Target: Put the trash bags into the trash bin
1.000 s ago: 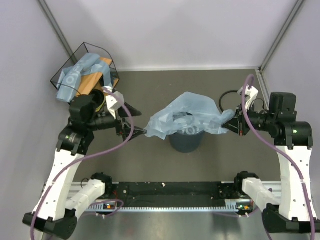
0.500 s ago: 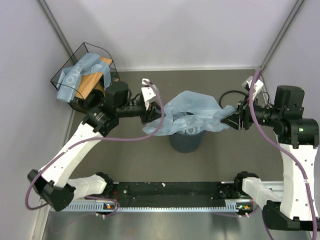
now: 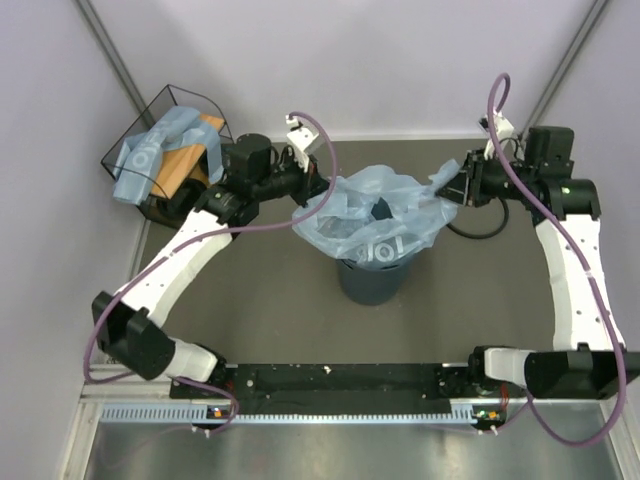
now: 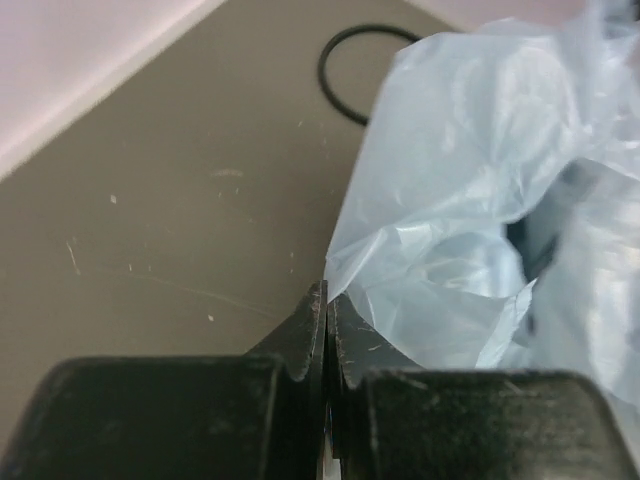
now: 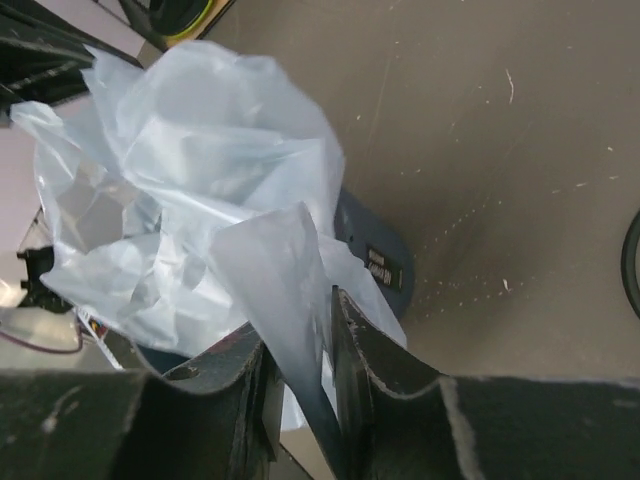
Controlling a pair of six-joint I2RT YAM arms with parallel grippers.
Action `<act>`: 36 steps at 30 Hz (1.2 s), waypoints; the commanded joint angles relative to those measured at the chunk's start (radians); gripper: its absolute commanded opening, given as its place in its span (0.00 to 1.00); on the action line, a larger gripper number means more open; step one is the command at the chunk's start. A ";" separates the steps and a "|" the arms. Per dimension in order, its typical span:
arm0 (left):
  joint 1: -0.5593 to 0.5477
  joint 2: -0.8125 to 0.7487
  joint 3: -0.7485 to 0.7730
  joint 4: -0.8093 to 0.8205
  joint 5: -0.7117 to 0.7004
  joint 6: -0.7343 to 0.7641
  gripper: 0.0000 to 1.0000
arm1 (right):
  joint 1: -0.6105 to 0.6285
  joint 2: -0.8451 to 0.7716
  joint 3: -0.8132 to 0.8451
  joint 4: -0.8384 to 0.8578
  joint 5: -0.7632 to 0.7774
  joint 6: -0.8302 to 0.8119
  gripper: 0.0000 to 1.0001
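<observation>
The dark grey matte counter [image 3: 280,300] carries a dark blue-grey round plastic bin [image 3: 372,282] at its middle. A thin black ring hoop [image 4: 323,75] lies at the far right. A black wire basket [image 3: 178,165] stands at the far left.

walls [image 3: 350,60]: pale lilac, plain | table [image 3: 250,320]: dark grey, scuffed | light: even, perhaps overhead

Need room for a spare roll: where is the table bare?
Bare: the table between bin and arm bases, and the strip along the back wall. Crowded: the middle, where left hand and right hand pinch the bag over the bin; ring right, basket back-left.
</observation>
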 commanded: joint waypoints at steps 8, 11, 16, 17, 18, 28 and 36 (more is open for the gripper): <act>0.043 0.216 0.050 -0.050 0.021 -0.143 0.00 | -0.008 0.137 -0.069 0.129 0.009 0.118 0.13; 0.049 0.252 0.073 -0.115 0.035 -0.143 0.00 | -0.005 0.141 -0.100 0.132 0.003 0.116 0.00; 0.124 0.210 0.102 -0.149 0.160 -0.154 0.32 | -0.006 0.126 -0.120 0.146 -0.013 0.128 0.00; 0.159 0.152 0.099 -0.117 0.184 -0.150 0.41 | -0.006 0.120 -0.121 0.146 -0.017 0.131 0.00; 0.172 0.119 0.097 -0.062 0.185 -0.134 0.48 | -0.005 0.115 -0.121 0.148 -0.026 0.136 0.00; 0.019 -0.036 0.314 -0.327 0.136 0.278 0.74 | -0.005 0.083 -0.121 0.148 -0.027 0.136 0.00; -0.294 -0.028 0.220 -0.309 -0.017 0.325 0.84 | -0.005 0.060 -0.109 0.145 -0.028 0.157 0.00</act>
